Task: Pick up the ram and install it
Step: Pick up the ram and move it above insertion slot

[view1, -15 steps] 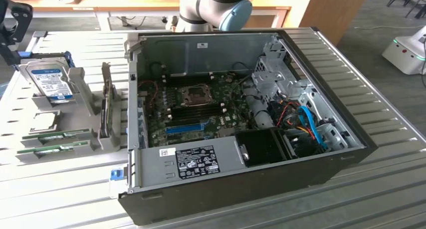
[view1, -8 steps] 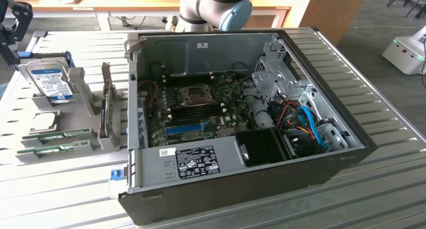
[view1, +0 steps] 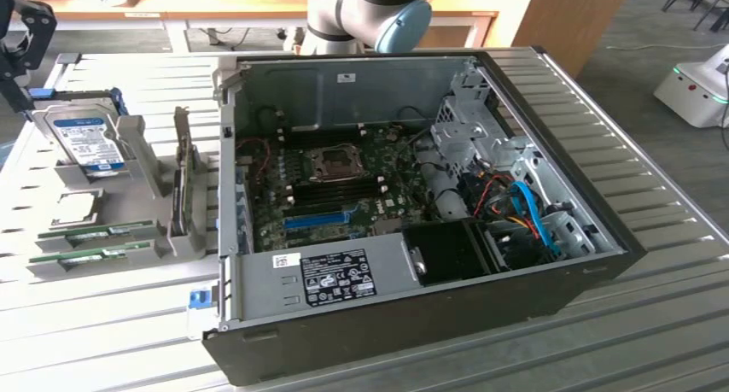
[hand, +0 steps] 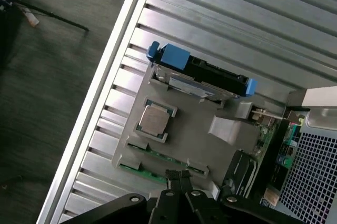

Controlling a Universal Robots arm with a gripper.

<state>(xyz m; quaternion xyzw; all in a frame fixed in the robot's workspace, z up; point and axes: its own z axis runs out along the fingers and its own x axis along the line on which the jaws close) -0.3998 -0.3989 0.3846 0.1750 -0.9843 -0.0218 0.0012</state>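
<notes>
At the exterior view's left, on ribbed counter (view1: 80, 332): gray holder (view1: 142, 166) with blue-labelled hard drive (view1: 89, 140), writing unreadable, and green ram (view1: 96, 231) slotted on edge. Pincer (hand: 178, 173) pressed together, empty, poised near ram. Rightward, open computer case (view1: 376, 341), white sticker (view1: 336, 277) illegible.

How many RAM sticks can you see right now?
2, side by side in the gray holder: inner ram stick beside the CPU chip, outer ram stick along its edge. The case may hide others.
</notes>
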